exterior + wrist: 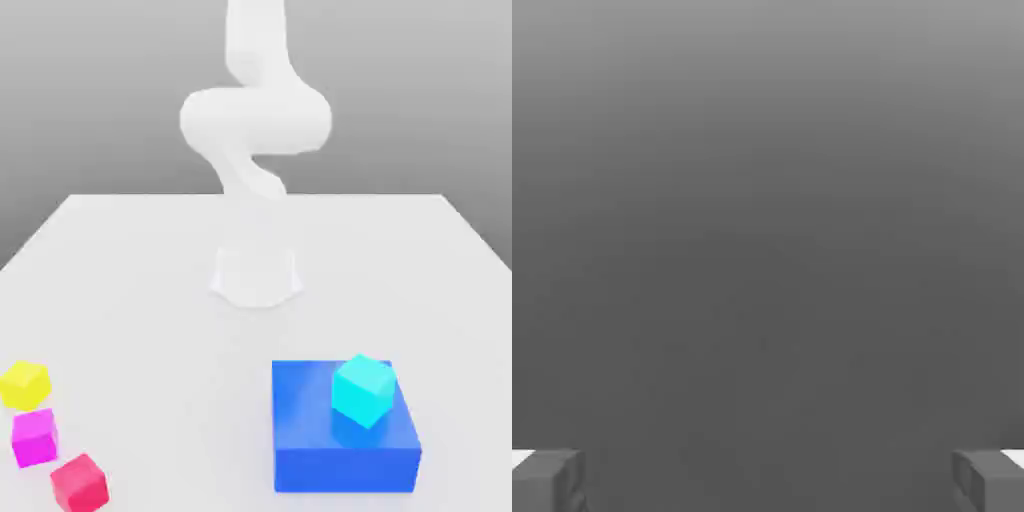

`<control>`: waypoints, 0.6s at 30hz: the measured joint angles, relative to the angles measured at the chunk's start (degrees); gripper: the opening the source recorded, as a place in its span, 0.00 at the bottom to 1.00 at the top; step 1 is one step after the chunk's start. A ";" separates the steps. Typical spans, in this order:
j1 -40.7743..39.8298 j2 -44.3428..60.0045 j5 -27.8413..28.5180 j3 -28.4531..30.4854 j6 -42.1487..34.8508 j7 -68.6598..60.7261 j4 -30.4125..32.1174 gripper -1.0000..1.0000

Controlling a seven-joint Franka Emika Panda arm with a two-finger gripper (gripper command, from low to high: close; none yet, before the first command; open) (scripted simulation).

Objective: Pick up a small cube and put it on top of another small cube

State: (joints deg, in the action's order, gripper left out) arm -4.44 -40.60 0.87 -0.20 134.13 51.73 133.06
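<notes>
Wide Open Gripper, Cubes Sitting Below

We see the gripper (pixel 768 482) in the hand view, and it is wide open. One finger is well apart from the other, with a big gap between them. It holds nothing and touches nothing that we can see. Behind the gap we see only plain gray.

In the exterior view we see the white robot arm (pixel 256 120) standing at the back of the pale table (pixel 170 300).

Near the exterior view's right there is a big blue block (pixel 340 470), lying flat. A light blue cube (pixel 363 390) sits on top of it, toward the exterior view's right side of the block. The light blue cube is turned, so one corner points toward us. It is as long as it is wide, so we find no long side on it.

Near the exterior view's left we see three more small cubes in a slanted row. The yellow cube (pixel 25 386) is the farthest back, and it is turned with an edge toward us. The pink cube (pixel 35 438) comes next, turned just a little. The red cube (pixel 80 484) is closest to us, and it is turned too. None of these three has a long side.
</notes>
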 joint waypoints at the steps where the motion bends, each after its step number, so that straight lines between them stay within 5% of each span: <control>1: -1.87 2.26 0.39 -0.04 1.01 2.55 0.55 0.50; 18: -25.67 37.74 3.07 7.07 16.98 40.18 9.19 0.50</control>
State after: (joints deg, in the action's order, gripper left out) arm -30.11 -2.85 3.93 6.86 151.11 91.91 142.25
